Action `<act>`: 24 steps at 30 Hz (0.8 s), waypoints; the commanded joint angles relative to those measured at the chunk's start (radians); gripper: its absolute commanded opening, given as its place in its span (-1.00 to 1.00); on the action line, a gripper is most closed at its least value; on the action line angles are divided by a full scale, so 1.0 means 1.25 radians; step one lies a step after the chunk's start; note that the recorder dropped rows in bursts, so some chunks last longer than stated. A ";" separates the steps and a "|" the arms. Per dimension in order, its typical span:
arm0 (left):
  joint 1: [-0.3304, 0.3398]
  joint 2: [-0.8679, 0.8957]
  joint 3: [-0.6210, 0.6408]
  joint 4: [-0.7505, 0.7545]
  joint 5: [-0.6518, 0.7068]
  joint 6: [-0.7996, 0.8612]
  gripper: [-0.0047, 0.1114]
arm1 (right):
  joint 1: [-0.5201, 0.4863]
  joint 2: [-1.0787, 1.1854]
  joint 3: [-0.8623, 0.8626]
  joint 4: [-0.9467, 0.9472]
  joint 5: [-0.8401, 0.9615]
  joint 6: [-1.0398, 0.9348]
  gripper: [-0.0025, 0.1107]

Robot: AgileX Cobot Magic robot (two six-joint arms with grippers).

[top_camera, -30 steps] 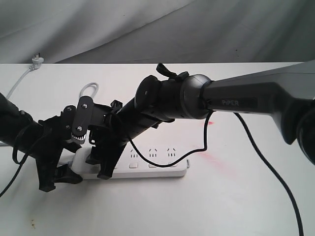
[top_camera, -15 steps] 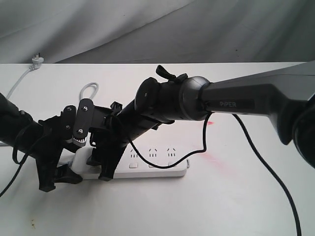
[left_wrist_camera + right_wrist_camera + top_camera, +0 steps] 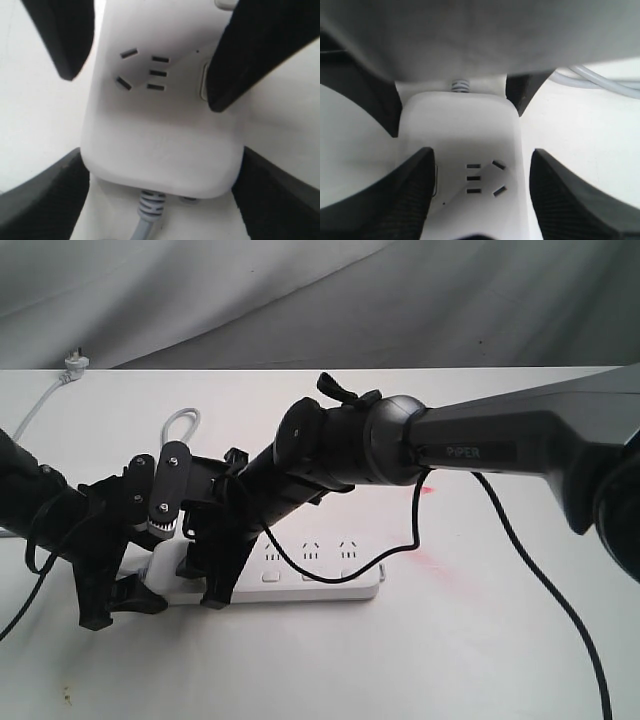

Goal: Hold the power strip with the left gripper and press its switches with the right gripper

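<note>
The power strip [image 3: 300, 585] lies lengthwise across the lower centre, the left gripper [image 3: 122, 606] clamped on its left end, the right gripper [image 3: 204, 582] jaws spread, one tip over the end switch [image 3: 202, 80]

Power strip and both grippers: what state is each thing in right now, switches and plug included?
power strip: flat on the table, sockets empty.
left gripper: shut on the power strip at its cord end.
right gripper: open, straddling the power strip.
switches: one covered by the right gripper; pressed or not, cannot tell.
plug: loose on the table, unplugged.
</note>
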 commanded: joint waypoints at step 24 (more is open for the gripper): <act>0.002 -0.001 -0.004 -0.011 -0.010 0.000 -0.10 | 0.000 0.038 -0.002 -0.053 0.014 -0.009 -0.02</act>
